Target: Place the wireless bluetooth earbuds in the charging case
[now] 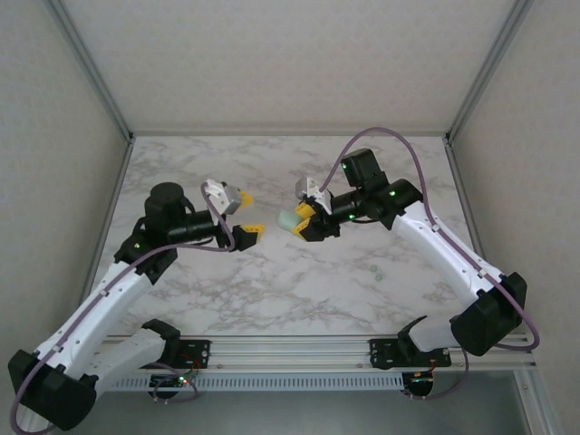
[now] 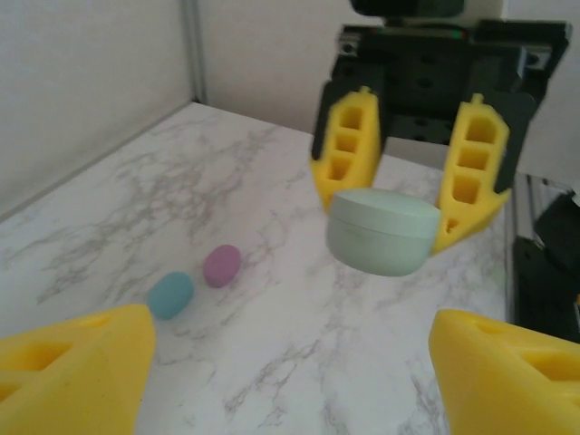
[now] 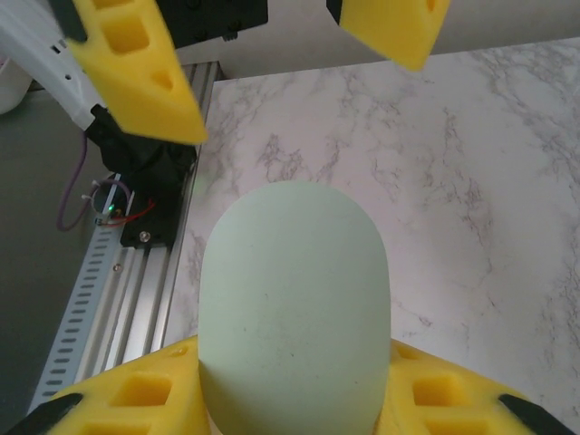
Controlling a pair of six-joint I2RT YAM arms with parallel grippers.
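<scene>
My right gripper (image 1: 301, 221) is shut on the pale green charging case (image 1: 288, 220) and holds it in the air above the table's middle. The case (image 3: 294, 299) sticks out forward between the yellow fingers (image 3: 118, 399). My left gripper (image 1: 248, 215) faces it from the left, open, with nothing between its fingers (image 2: 72, 372). In the left wrist view the case (image 2: 381, 231) hangs in the right gripper (image 2: 408, 213), apart from my left fingers. A teal earbud (image 2: 170, 294) and a pink-purple earbud (image 2: 221, 265) lie side by side on the marble below.
Two small buds (image 1: 376, 272) lie on the marble table (image 1: 272, 290) right of centre, under the right arm. The aluminium rail (image 1: 290, 349) with the arm bases runs along the near edge. Walls close in the left, right and far sides.
</scene>
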